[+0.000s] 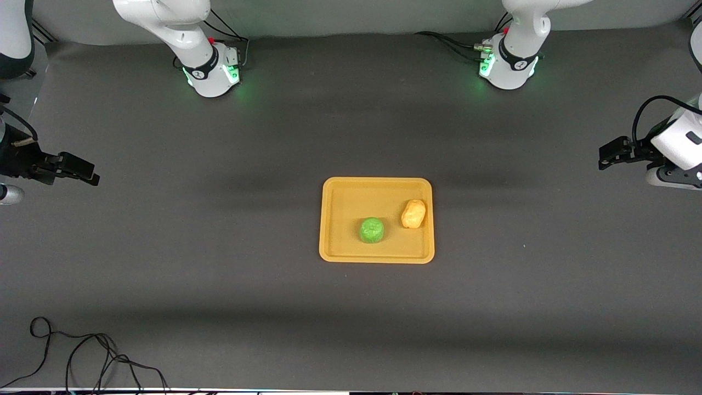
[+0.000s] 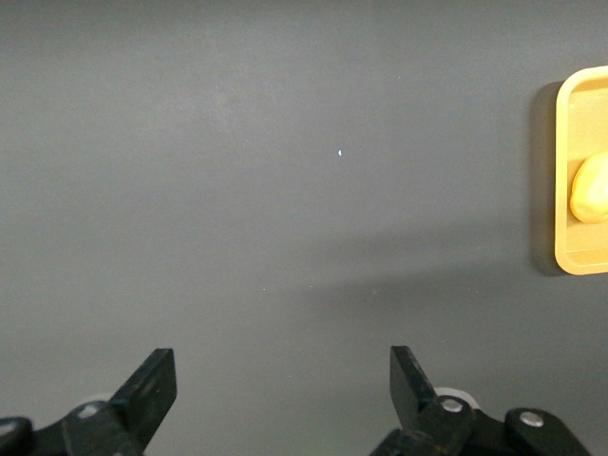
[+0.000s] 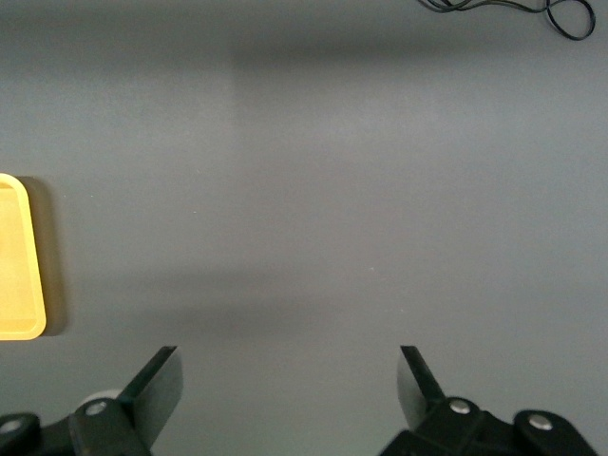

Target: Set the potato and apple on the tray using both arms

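Note:
The yellow-orange tray (image 1: 345, 200) lies at the table's middle. On it rest the green apple (image 1: 371, 230) and, beside it toward the left arm's end, the lumpy potato (image 1: 413, 213). My left gripper (image 1: 604, 158) hovers open and empty over the bare mat at the left arm's end, well away from the tray. My right gripper (image 1: 89, 174) hovers open and empty over the right arm's end. In the left wrist view the left gripper (image 2: 283, 375) is spread wide, with the tray's rim (image 2: 562, 171) and the potato (image 2: 591, 188) at the edge. The right gripper (image 3: 290, 372) is spread wide in its own view, with the tray (image 3: 17, 256) at the edge.
A loose black cable (image 1: 82, 356) lies on the grey mat near the front edge at the right arm's end, and the cable (image 3: 513, 9) also shows in the right wrist view. The two arm bases (image 1: 214, 71) (image 1: 507, 63) stand along the edge farthest from the front camera.

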`<state>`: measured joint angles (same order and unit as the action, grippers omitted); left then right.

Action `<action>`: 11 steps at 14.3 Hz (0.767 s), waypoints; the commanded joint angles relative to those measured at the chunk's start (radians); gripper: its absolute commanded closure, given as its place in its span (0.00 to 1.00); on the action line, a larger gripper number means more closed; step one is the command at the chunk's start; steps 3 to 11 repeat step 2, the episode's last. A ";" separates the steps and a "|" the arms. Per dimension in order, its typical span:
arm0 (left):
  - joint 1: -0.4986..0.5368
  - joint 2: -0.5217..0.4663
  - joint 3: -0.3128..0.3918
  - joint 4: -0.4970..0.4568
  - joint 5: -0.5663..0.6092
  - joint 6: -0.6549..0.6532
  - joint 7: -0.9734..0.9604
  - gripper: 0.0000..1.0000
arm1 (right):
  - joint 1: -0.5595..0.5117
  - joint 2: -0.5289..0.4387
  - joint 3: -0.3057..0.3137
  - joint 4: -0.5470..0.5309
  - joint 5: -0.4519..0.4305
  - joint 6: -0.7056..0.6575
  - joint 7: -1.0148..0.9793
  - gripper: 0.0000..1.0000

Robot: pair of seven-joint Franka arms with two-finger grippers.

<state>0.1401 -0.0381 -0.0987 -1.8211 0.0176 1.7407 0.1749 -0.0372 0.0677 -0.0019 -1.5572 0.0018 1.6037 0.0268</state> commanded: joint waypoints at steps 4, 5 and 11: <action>0.000 -0.019 0.001 0.013 0.007 -0.062 -0.015 0.00 | -0.001 -0.008 0.003 0.005 0.007 -0.010 -0.004 0.00; 0.000 -0.019 0.001 0.013 0.007 -0.062 -0.015 0.00 | -0.001 -0.008 0.003 0.005 0.007 -0.010 -0.004 0.00; 0.000 -0.019 0.001 0.013 0.007 -0.062 -0.015 0.00 | -0.001 -0.008 0.003 0.005 0.007 -0.010 -0.004 0.00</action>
